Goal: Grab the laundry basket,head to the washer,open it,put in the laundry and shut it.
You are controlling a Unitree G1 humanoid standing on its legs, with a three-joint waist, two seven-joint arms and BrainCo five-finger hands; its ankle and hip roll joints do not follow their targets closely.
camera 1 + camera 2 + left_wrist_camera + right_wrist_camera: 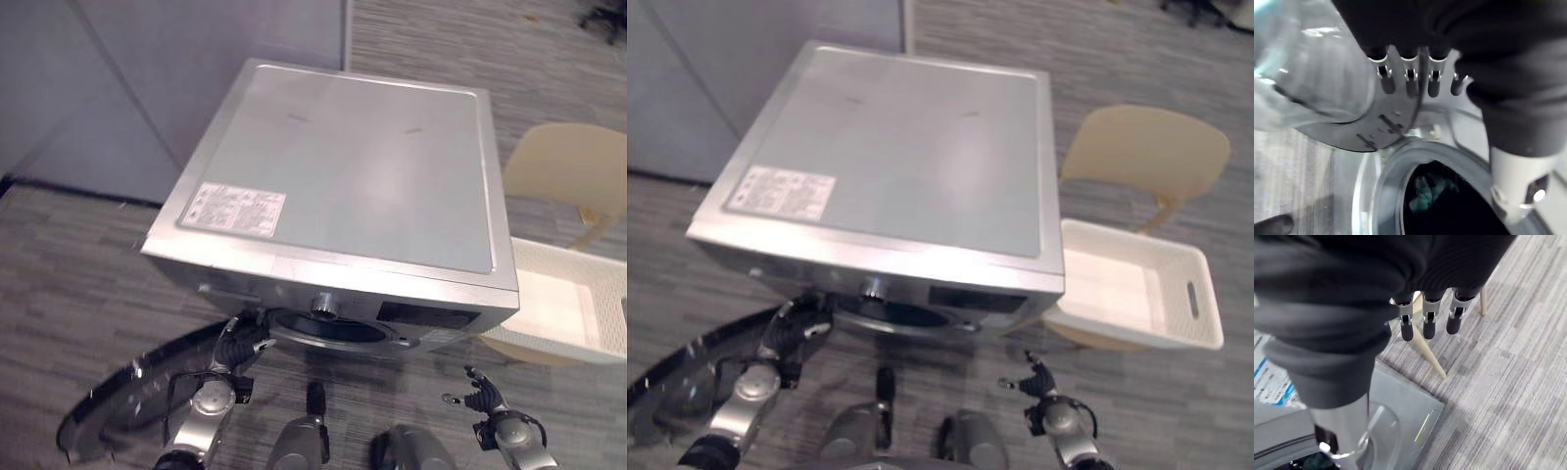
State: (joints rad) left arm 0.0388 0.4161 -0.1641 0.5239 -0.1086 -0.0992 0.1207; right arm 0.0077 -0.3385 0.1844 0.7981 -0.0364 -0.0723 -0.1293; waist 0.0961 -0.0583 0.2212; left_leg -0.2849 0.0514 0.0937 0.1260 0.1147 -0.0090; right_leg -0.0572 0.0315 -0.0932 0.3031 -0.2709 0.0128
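A grey striped carpet (78, 284) covers the floor, and a pale blue-grey wall panel (147, 78) fills the upper left of the head views. The silver washer (343, 166) stands in the middle of the frame, seen from above, with a white label (240, 209) on its lid. Its round door (137, 392) hangs swung open at the lower left, and the dark drum opening (328, 328) shows beneath the front panel. At the right edge a white laundry basket (1141, 289) sits on a beige chair (1146, 147), just beside the washer; the basket's inside looks bare.

The left hand (235, 343) reaches up at the door's hinge side, near the opening's rim. Its wrist view shows the fingers (1410, 81) straight, lying against the clear door (1317, 78) and gripping nothing; past them, dark cloth with a teal patch (1437, 188) lies inside the drum.

The right hand (1034, 377) hangs low at the lower right, well apart from the washer front. Its wrist view shows relaxed fingers (1430, 318) holding nothing, above carpet and a chair leg (1430, 357).
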